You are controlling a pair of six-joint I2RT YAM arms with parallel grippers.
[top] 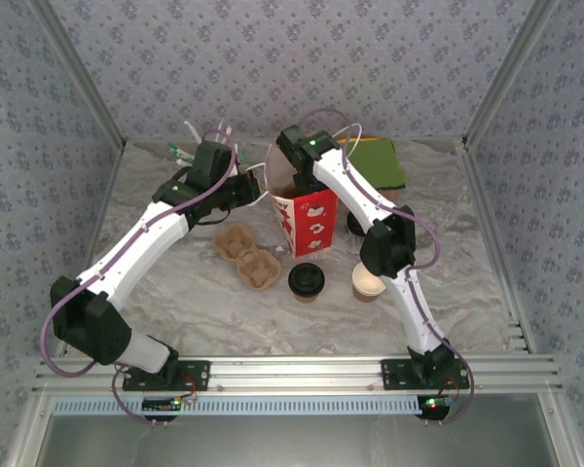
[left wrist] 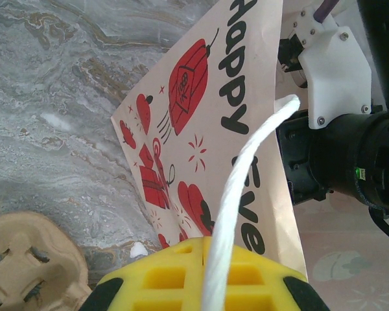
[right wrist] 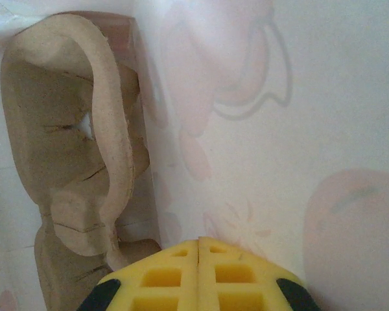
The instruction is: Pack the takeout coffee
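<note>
the left gripper (left wrist: 204, 278) is clamped on the white cord handle (left wrist: 246, 175) of the paper bag (left wrist: 181, 110). the cord runs up from between its yellow pads. the bag's printed face, with red drawings and black "happy" lettering, lies just ahead of the jaws. to the left of those jaws a pulp cup carrier (left wrist: 26, 265) lies flat on the marbled table (left wrist: 52, 97).

seen from above, the bag stands upright between the two grippers with its mouth open. the takeout coffee (top: 306, 281), a brown cup with its black lid on, stands on the table outside the bag, on the side nearer the arm bases. it is to the right of the left jaws, well apart from both grippers and touching neither.

the right gripper (right wrist: 200, 259) is down inside the bag, its yellow jaws pressed together with nothing between them. the pale bag wall is right ahead of them, and a second pulp carrier (right wrist: 71, 149) stands on edge to their left, in the bag's corner. a lidless cup (top: 367, 283) sits on the table just right of the coffee, beside the right arm.
</note>
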